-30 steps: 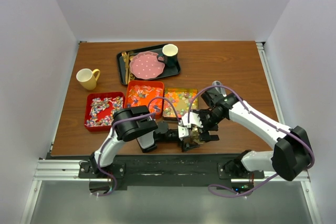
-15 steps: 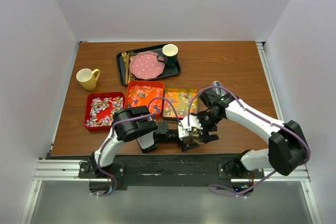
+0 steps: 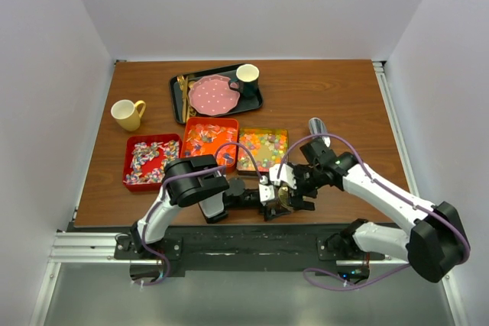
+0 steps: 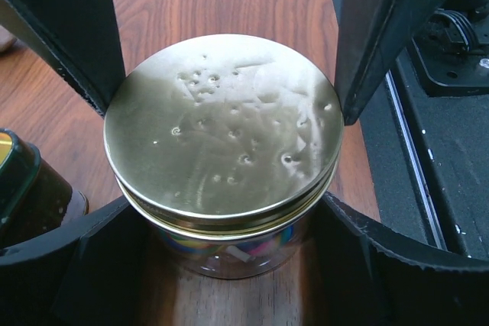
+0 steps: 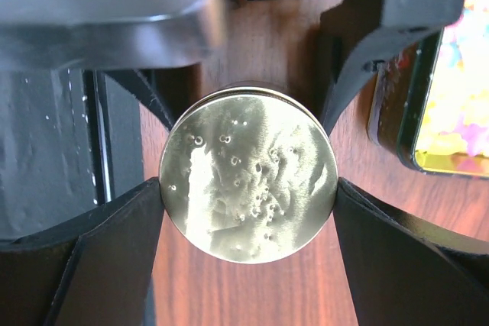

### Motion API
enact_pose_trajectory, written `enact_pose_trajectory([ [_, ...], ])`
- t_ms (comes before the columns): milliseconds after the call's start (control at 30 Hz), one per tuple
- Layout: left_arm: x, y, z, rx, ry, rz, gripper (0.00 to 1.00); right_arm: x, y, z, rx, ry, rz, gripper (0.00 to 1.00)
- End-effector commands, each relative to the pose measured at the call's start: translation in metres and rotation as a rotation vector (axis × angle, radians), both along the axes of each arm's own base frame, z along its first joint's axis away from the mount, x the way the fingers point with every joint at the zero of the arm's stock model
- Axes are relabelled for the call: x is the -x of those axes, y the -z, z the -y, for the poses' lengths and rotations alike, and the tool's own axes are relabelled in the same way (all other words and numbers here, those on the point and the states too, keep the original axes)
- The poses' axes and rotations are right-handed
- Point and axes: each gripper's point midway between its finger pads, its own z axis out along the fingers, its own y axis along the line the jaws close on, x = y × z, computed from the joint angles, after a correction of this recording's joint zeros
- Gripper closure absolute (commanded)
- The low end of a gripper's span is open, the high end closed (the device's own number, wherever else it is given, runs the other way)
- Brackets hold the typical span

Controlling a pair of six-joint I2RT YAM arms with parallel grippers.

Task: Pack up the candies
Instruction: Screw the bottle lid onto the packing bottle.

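Right now the glass jar [image 4: 229,248] stands upright on the wooden table [image 3: 336,89], with the gold lid [image 4: 221,124] sitting flat on its mouth. The left gripper [image 4: 225,208] is closed around the jar's body, one finger [image 4: 69,265] pressed against each side just below the lid. The right gripper [image 5: 248,187] reaches in from the opposite side of the jar and clasps the lid, its fingertips [image 5: 114,242] touching the rim at two opposite points. Through the glass under the lid a few coloured candies [image 4: 248,251] show inside the jar.

Most of the sweets lie outside it. The tiny yellow-orange-green pieces [image 3: 262,150] fill a yellow tray [image 3: 263,130] just behind the jar. The orange-red pieces [image 3: 209,137] fill an orange tray [image 3: 210,119] behind the jar and to its left. The purple-pink-white wrapped pieces [image 3: 150,161] fill a red tray [image 3: 126,162] well to the jar's left.

Far behind the jar, leftward, a black tray [image 3: 246,103] holds a pink dotted plate [image 3: 212,95] and a cup [image 3: 247,75]. A yellow mug [image 3: 126,114] stands apart, farther left again.
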Motion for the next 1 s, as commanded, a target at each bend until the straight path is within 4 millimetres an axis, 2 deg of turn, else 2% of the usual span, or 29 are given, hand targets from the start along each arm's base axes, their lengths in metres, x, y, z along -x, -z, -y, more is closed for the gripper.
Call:
enact_pose_trajectory([
  [0,-0.008,0.022,-0.027,-0.028,-0.085,0.062,1.0,0.0,0.013,0.007,0.058,0.142,-0.068,0.32],
  [67,-0.01,0.021,-0.027,-0.028,-0.094,0.064,1.0,-0.004,0.013,0.005,0.067,0.159,-0.079,0.32],
  [167,-0.011,0.02,-0.028,-0.031,-0.104,0.069,1.0,-0.003,0.012,0.003,0.078,0.199,-0.126,0.22],
  [233,-0.012,0.02,-0.029,-0.033,-0.112,0.071,1.0,0.002,0.008,0.004,0.081,0.204,-0.146,0.01],
  [333,-0.013,0.019,-0.031,-0.039,-0.117,0.075,1.0,-0.002,-0.009,0.01,0.08,0.231,-0.094,0.01],
  [367,-0.013,0.018,-0.032,-0.039,-0.117,0.077,1.0,-0.006,-0.02,0.011,0.063,0.234,-0.06,0.01],
  [400,-0.012,0.017,-0.031,-0.036,-0.111,0.079,1.0,-0.001,-0.023,0.017,0.083,0.218,-0.06,0.01],
  [533,-0.008,0.019,-0.033,-0.049,-0.092,0.078,1.0,-0.007,-0.029,0.037,0.137,0.225,-0.009,0.01],
  [633,-0.005,0.019,-0.033,-0.055,-0.069,0.072,1.0,-0.019,-0.038,0.039,0.119,0.212,0.016,0.01],
  [700,-0.003,0.02,-0.034,-0.056,-0.06,0.066,1.0,-0.026,-0.046,0.027,0.066,0.113,0.06,0.01],
  [867,-0.002,0.021,-0.036,-0.061,-0.048,0.058,1.0,-0.036,-0.047,0.0,-0.013,-0.123,0.088,0.01],
  [933,-0.006,0.021,-0.036,-0.062,-0.058,0.053,1.0,-0.02,-0.038,-0.004,-0.013,-0.217,-0.04,0.01],
  [967,-0.006,0.022,-0.037,-0.065,-0.061,0.051,1.0,-0.024,-0.044,-0.008,-0.025,-0.311,-0.023,0.01],
])
